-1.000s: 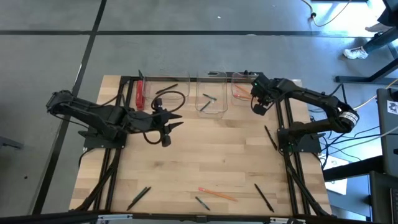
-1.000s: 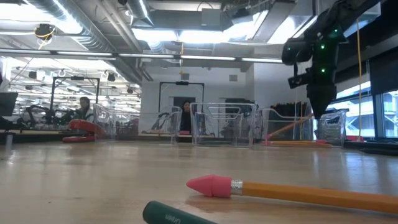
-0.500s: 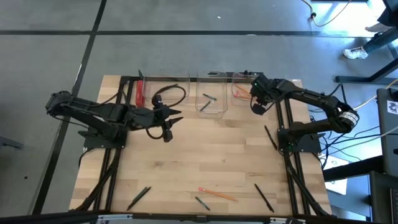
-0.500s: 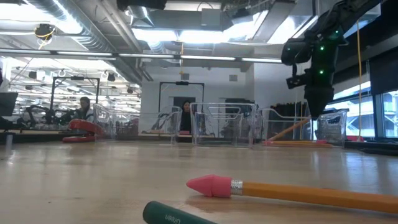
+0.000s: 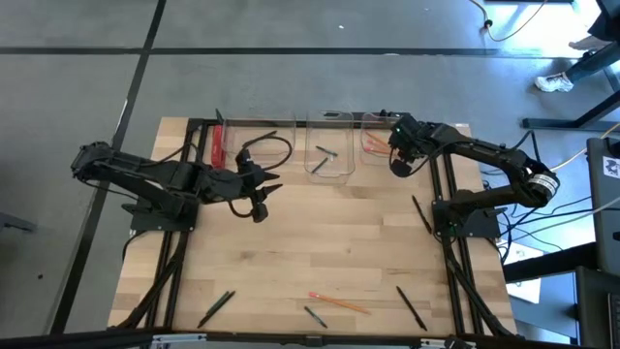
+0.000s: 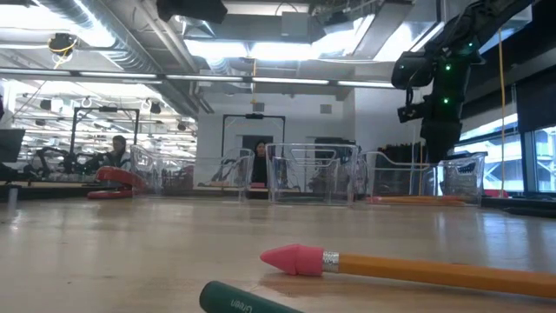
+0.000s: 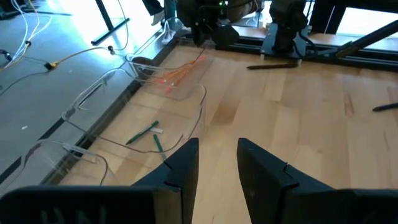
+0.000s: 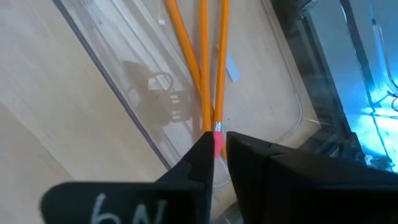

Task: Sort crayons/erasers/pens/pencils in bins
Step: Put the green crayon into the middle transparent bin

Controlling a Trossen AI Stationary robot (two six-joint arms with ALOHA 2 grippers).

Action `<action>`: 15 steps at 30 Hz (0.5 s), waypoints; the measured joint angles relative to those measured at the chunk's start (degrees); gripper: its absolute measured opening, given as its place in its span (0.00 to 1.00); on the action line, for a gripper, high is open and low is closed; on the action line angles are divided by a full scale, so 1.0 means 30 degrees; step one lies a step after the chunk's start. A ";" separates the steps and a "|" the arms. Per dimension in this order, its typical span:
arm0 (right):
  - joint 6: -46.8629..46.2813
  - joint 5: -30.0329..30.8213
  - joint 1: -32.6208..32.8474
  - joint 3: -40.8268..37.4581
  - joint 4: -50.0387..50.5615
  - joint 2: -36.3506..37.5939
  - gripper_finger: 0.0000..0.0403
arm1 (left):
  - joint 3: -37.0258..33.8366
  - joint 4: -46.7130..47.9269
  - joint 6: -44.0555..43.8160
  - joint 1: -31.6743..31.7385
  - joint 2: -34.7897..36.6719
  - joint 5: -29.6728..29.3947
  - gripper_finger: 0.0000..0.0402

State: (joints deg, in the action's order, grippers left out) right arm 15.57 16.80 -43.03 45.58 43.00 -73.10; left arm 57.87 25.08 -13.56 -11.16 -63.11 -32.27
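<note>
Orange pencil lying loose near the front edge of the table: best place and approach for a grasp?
Grip the pencil mid-shaft, coming straight down, fingers closing across its width. It lies flat on the table; its eraser tip is nearest the crayon, while mid-shaft looks clear. The left end effector looks closer.

a light wooden table (image 5: 320, 242) carries three clear bins (image 5: 329, 147) in a row along its far edge, with a red bar (image 5: 217, 145) lying beside the left one. loose on the bare wood near the front edge lie an orange pencil (image 5: 339, 302), a short crayon (image 5: 314, 314) just beside it, and black pens (image 5: 411, 307) to either side.
</note>
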 joint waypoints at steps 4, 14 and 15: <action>-0.0009 0.0013 0.0000 0.0000 -0.0007 0.0000 0.05 | 0.0000 0.0000 0.0000 0.0000 0.0000 0.0000 0.25; -0.0124 0.0019 0.0007 0.0662 0.0448 -0.0020 0.05 | 0.0000 0.1258 -0.1525 -0.0007 0.0000 0.0002 0.25; -0.0128 0.0020 0.0011 0.0984 0.0720 -0.0020 0.05 | 0.0000 0.1752 -0.2092 -0.0030 0.0000 0.0052 0.25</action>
State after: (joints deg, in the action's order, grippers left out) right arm 15.19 16.86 -42.99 48.53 45.16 -73.16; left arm 57.87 30.34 -19.84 -11.25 -63.11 -32.12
